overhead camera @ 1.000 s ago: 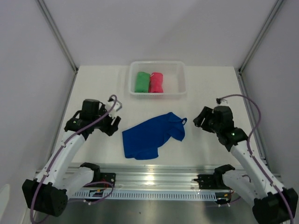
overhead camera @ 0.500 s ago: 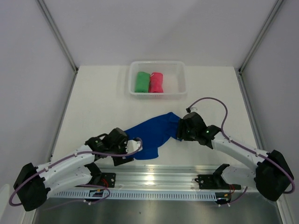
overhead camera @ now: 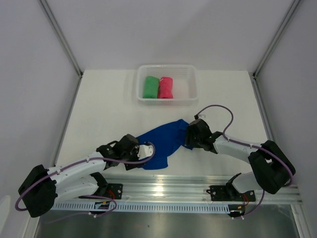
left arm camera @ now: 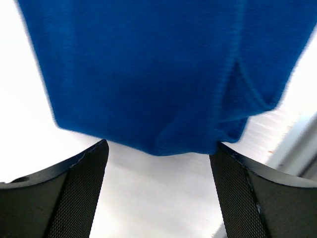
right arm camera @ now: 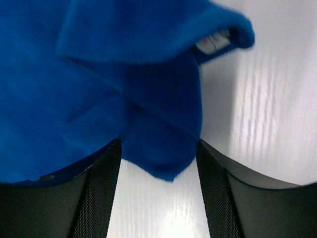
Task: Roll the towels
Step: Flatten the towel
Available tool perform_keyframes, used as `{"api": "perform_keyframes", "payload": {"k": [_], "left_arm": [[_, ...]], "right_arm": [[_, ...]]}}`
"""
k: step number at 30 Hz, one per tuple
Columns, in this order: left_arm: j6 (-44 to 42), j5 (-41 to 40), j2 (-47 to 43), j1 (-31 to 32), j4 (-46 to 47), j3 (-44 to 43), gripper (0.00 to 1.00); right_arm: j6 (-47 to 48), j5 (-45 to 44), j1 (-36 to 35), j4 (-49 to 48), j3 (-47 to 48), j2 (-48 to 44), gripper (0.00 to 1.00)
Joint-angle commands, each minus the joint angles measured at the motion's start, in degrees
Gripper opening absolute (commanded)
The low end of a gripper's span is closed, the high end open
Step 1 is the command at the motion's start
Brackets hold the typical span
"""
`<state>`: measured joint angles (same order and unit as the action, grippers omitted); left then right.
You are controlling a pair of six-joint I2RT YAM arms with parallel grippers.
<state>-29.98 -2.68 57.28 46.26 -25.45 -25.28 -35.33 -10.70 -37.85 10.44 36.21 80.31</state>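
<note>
The blue towel [overhead camera: 162, 143] lies crumpled in the middle of the table. My left gripper [overhead camera: 146, 152] is low at its near left corner, open, with the towel's edge [left arm camera: 163, 99] just reaching between the fingertips. My right gripper [overhead camera: 187, 137] is open at the far right corner, and a fold of the blue towel [right arm camera: 158, 144] sits between its fingers without being pinched. The green towel [overhead camera: 150, 87] and the pink-red towel [overhead camera: 166, 87] lie rolled side by side in the basket.
The white slotted basket [overhead camera: 190, 84] stands at the back of the table, its right part without a towel. A metal rail [overhead camera: 163, 187] runs along the near edge. White walls close in both sides.
Both arms came down from raised poses at the sides and reached in to the blue towel's opposite corners. The left gripper slid further right along the near edge. The towel stayed where it was.
</note>
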Motion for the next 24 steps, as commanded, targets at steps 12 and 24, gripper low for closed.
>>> {"api": "perform_keyframes", "payload": {"k": [12, 24], "left_arm": [[-0.26, 14.45, -7.62, 0.41, -8.65, -2.41, 0.87], [3.43, 4.45, 4.93, 0.67, -1.01, -5.04, 0.82]], "right_arm": [[0.44, 3.23, 0.14, -2.9, 0.61, -1.9, 0.0], [3.16, 0.42, -1.44, 3.98, 7.3, -17.56, 0.0]]}}
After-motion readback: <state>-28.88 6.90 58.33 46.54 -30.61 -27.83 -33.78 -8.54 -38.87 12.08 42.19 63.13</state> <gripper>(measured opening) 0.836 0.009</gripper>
